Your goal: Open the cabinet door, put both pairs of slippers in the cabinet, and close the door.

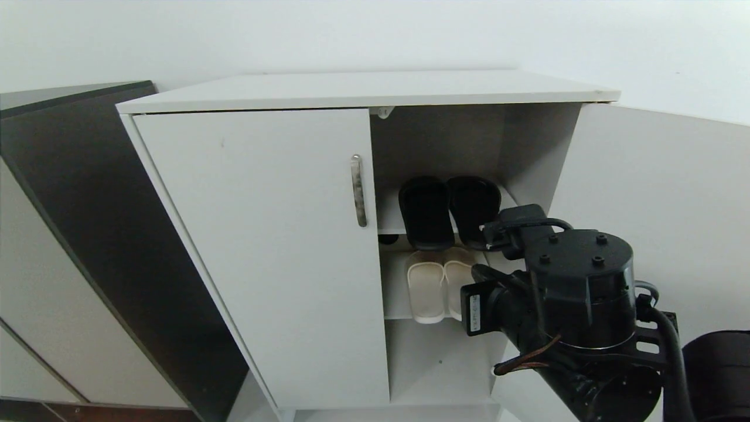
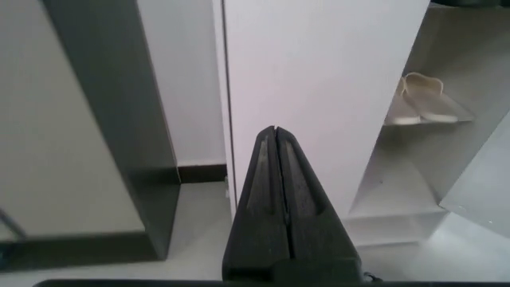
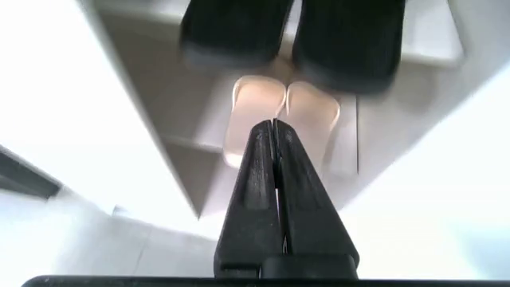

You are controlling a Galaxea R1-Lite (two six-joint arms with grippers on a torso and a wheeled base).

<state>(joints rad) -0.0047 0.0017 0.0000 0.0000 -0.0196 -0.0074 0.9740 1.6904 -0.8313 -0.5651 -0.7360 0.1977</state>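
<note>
The white cabinet (image 1: 263, 246) has its left door shut and its right door (image 1: 656, 205) swung open. Black slippers (image 1: 448, 211) lie on the upper shelf, and cream slippers (image 1: 436, 281) sit on the shelf below. My right gripper (image 3: 275, 135) is shut with nothing in it, just outside the open compartment and in front of both pairs: the black slippers (image 3: 295, 32) and the cream slippers (image 3: 307, 104). My left gripper (image 2: 275, 139) is shut and holds nothing, low down before the shut left door (image 2: 319, 96). The cream slippers (image 2: 426, 100) show beyond it.
A dark-framed cupboard stands to the cabinet's left. A metal handle (image 1: 358, 190) runs down the shut door's edge. The bottom compartment (image 1: 439, 357) holds nothing. Light floor (image 2: 199, 215) lies before the cabinet.
</note>
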